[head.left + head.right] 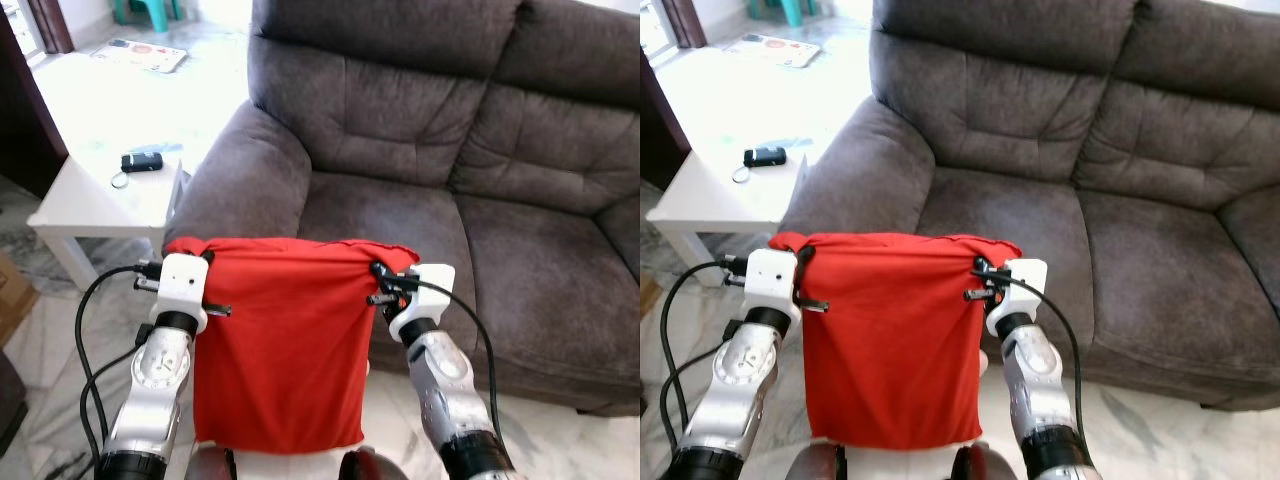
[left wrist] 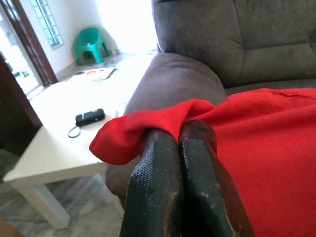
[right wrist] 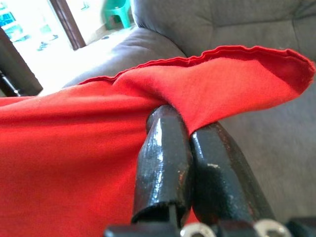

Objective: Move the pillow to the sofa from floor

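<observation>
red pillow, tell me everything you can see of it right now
The red pillow looks like thin, soft red fabric, flat and limp rather than plump, roughly rectangular with a stitched hem along its top edge. It hangs upright in the air in front of the grey sofa, off the floor. The left claw is shut on its top left corner and the right claw on its top right corner, bunching the cloth there. Nothing else visibly touches it.

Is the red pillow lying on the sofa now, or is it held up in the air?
Held up. The red pillow hangs before the sofa, each top corner pinched by the left gripper and right gripper.
</observation>
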Motion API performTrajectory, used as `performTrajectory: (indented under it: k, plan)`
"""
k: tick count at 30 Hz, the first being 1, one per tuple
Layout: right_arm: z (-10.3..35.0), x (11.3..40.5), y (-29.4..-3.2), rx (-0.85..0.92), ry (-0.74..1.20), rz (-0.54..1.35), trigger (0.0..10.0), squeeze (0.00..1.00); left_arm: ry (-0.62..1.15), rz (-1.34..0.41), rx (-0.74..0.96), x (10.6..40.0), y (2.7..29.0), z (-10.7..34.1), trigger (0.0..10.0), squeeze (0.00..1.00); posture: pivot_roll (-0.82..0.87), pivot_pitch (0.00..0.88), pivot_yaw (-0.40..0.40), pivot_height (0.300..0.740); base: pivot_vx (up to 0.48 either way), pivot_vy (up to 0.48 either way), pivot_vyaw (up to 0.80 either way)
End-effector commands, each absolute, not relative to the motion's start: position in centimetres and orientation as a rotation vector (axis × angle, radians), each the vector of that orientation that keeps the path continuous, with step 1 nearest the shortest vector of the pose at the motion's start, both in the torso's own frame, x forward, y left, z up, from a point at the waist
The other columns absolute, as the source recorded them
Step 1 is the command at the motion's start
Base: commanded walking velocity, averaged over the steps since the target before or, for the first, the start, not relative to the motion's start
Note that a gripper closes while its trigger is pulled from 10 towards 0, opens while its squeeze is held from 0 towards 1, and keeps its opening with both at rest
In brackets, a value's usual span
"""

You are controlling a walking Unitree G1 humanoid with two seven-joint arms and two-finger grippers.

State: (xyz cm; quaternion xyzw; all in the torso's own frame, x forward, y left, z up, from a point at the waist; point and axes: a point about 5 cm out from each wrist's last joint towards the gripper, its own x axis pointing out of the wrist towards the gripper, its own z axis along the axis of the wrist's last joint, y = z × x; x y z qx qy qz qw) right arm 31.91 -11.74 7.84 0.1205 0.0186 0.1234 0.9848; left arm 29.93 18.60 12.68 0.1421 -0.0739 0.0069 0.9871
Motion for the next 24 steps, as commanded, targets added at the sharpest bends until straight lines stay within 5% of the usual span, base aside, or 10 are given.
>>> performTrajectory:
  k: [1,24]
  plan:
    - [9.6,32.6,-13.6,0.245,-0.065,0.166,10.0,0.0,-0.244,0.066,0.281,30.2,19.4,14.6,10.0,0.0,0.15,0.0,-0.139,0.74,0.0,0.0,0.0]
    - [10.7,33.6,-13.6,0.238,-0.092,0.166,10.0,0.0,-0.241,0.033,0.25,31.1,18.9,14.9,10.0,0.0,0.16,0.0,-0.144,0.74,0.0,0.0,0.0]
